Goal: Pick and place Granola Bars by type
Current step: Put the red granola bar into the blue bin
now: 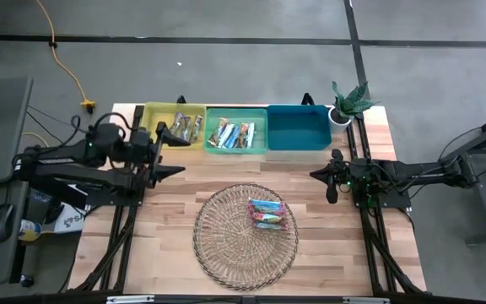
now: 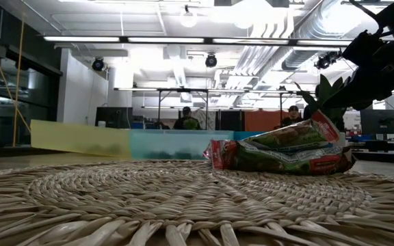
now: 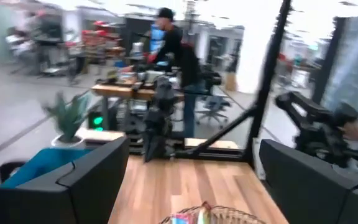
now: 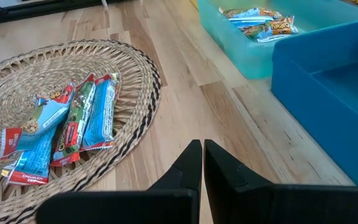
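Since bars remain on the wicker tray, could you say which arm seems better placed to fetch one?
Probably the right: its shut gripper points toward the bars on the tray, beside the empty blue bin.

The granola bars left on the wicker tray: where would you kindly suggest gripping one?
Probably from straight above, claw closing across the narrow width of the top bar: the bars lie in an overlapping pile on the wicker tray, so the top one is exposed.

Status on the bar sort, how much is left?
Mostly done: brown-silver bars sit in the yellow bin, light blue ones in the green bin. The blue bin looks empty. Nothing in hand: left claw open, right claw shut. Left: the teal-pink bars on the wicker tray.
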Robot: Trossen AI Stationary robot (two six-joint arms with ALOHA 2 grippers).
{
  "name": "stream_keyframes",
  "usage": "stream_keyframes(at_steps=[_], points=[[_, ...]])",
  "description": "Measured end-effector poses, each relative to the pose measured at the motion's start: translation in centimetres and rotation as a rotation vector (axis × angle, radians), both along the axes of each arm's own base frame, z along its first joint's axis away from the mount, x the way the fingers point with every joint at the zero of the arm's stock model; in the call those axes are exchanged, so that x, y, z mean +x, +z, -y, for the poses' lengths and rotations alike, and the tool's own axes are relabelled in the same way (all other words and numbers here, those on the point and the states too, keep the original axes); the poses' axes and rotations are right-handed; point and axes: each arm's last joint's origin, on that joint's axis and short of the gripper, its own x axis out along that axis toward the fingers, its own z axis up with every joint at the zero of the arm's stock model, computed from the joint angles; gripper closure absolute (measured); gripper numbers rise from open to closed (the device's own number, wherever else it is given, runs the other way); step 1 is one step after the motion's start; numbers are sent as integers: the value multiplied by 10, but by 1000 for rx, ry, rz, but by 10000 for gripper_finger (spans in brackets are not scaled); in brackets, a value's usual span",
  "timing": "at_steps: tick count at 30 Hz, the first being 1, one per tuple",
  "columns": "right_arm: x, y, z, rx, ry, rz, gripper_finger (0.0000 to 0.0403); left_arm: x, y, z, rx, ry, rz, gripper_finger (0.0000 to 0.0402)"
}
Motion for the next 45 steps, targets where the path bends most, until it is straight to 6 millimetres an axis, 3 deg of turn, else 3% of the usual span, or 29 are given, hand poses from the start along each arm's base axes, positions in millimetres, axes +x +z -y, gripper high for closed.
stream_keyframes(at_steps=[5, 17, 27, 32, 36, 45], points=[[0, 0, 0, 0, 0, 0, 402, -2, -18, -2, -75, 110, -24, 43], [2, 4, 1, -46, -11, 42, 402, 9, -51, -1, -112, 38, -35, 43], [8, 22, -1, 241, -28, 274, 402, 12, -75, -1, -112, 31, -25, 43], [10, 33, -3, 269, 24, 391, 402, 13, -89, 0, -89, 13, -8, 43], [9, 52, -5, 231, 135, 471, 402, 12, -102, 2, -69, -59, 43, 43], [6, 134, -5, 119, 168, 556, 402, -1, -118, 6, -68, -175, 111, 43]])
